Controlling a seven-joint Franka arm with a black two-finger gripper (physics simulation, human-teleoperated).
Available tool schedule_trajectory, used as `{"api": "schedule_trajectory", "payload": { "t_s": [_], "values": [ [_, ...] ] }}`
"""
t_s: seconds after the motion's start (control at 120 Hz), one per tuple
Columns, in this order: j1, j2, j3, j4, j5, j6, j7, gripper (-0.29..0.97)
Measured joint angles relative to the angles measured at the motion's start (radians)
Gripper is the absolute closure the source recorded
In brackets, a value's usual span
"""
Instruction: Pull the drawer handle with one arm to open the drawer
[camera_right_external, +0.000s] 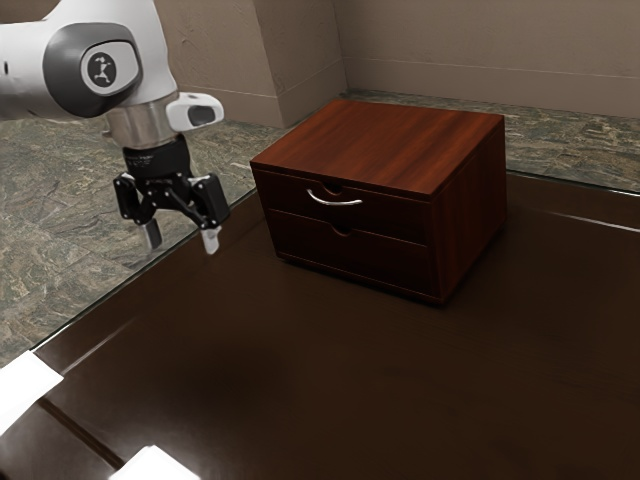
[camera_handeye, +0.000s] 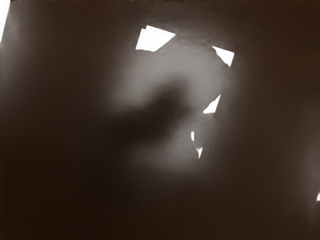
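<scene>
Curved silver metal drawer handle (camera_right_external: 335, 198) on closed upper drawer (camera_right_external: 395, 208) front, untouched. Black two-finger gripper (camera_right_external: 181, 242) open wide, empty, above dark glossy table (camera_right_external: 350, 380), well apart from reddish-brown wooden cabinet (camera_right_external: 390, 140). Best: level with handle, straddle bar, close, pull straight out.

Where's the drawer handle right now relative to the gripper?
In the exterior view the curved silver metal handle sits on the upper drawer front of the reddish-brown wooden cabinet, to the view's right of the open black gripper, well apart from it.

Cabinet (camera_right_external: 400, 150) on table (camera_right_external: 350, 380) — handle (camera_right_external: 334, 199) on upper drawer (camera_right_external: 395, 212); gripper (camera_right_external: 181, 243) toward exterior view's left, apart.
</scene>
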Motion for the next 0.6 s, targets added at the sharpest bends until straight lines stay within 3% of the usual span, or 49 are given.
{"api": "schedule_trajectory", "payload": {
  "t_s": [0.25,0.417,0.6],
  "values": [
    [-0.003,-0.003,0.005,0.002,-0.006,0.009,0.002,0.00],
    [0.003,-0.080,0.000,0.061,-0.008,0.000,-0.003,0.00],
    [0.028,-0.087,-0.008,0.066,-0.010,-0.004,-0.200,0.00]
  ]
}}
